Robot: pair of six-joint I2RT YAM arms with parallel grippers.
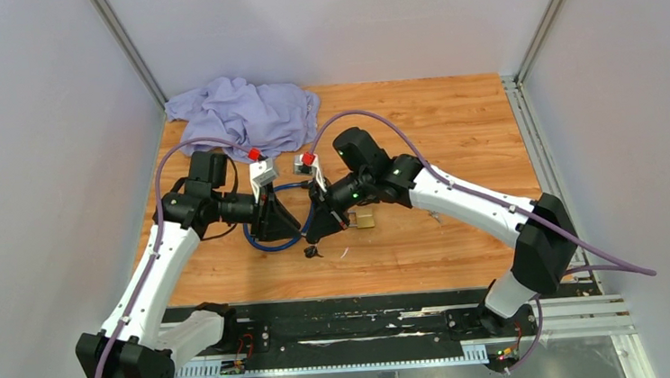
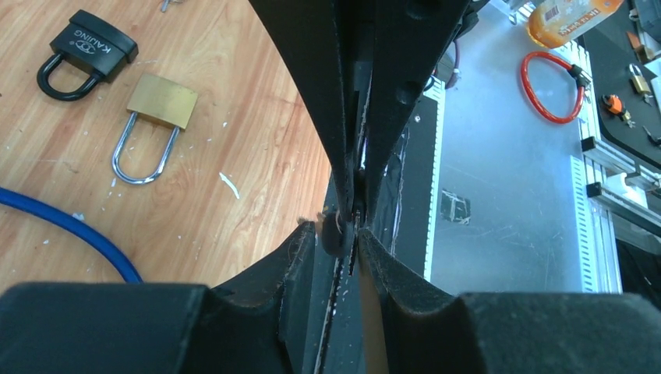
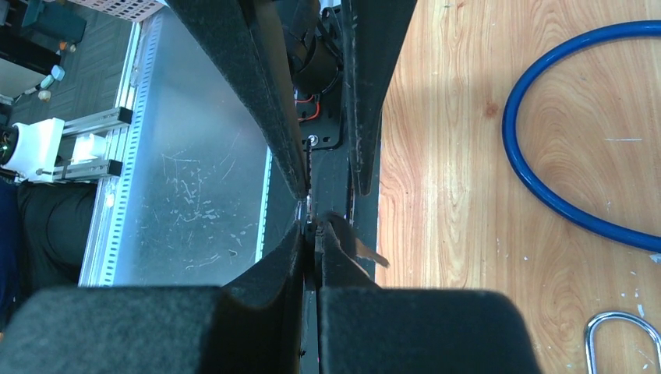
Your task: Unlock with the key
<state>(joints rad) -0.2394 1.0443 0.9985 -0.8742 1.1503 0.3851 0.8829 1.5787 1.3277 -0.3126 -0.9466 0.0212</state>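
Observation:
The key [image 3: 365, 251] is a small one with a dark head [image 2: 337, 232]. My right gripper [image 3: 313, 234] is shut on it, and its thin blade sticks out past the fingers over the wood. My left gripper [image 2: 337, 234] meets the right one tip to tip, its pads still partly open around the key's head. In the top view both grippers, left [image 1: 297, 233] and right [image 1: 310, 239], join high over the table's middle, with the key [image 1: 312, 251] at their tips. A brass padlock [image 2: 160, 109] and a black padlock [image 2: 86, 51] lie on the wood, apart from the grippers.
A blue cable loop [image 1: 268, 242] lies under the grippers and shows in the right wrist view as a blue cable loop [image 3: 530, 179]. The brass padlock [image 1: 363, 218] sits just right of them. A crumpled purple cloth [image 1: 244, 113] lies at the back left. The wooden tabletop [image 1: 453, 125] ends at a black front rail.

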